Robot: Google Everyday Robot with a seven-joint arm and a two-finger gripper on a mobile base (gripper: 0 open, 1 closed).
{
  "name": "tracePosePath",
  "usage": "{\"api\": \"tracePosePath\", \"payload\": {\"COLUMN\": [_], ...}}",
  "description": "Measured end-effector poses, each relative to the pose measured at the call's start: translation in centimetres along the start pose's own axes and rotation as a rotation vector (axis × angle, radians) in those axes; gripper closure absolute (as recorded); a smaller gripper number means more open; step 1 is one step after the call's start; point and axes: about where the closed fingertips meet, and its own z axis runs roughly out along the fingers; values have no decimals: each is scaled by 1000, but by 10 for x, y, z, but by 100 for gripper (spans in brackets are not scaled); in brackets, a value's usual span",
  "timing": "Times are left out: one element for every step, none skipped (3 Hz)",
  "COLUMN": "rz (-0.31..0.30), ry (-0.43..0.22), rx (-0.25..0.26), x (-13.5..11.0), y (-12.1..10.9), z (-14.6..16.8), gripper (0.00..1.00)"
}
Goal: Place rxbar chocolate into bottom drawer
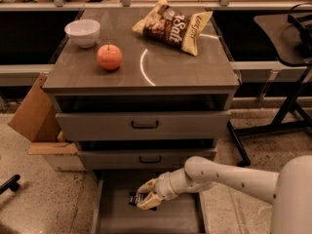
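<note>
While the gripper (145,200) hung low inside the bottom drawer (178,219), clamped on the bar (132,199), placement was underway; release should follow.

Cabinet top (161,77) carrying three things.
A white bowl (83,32), an apple (109,57) and a chip bag (173,25) lie on it; the gripper (140,197) is low over the bottom drawer (170,219).

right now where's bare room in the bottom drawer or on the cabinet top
The bottom drawer has bare floor to the right and front of the hand, left of centre at the rxbar chocolate. The cabinet top is free front right, in front of the chip bag, right of the apple; bowl and bag crowd the back.
</note>
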Motion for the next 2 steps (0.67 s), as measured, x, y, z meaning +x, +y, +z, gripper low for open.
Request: {"api": "tracePosePath", "payload": {"rz": [-33, -43], "ry": [15, 31], "rx": [23, 43], "x": [22, 40], "y": [-9, -13], "z": [10, 22], "gripper": [100, 100]}}
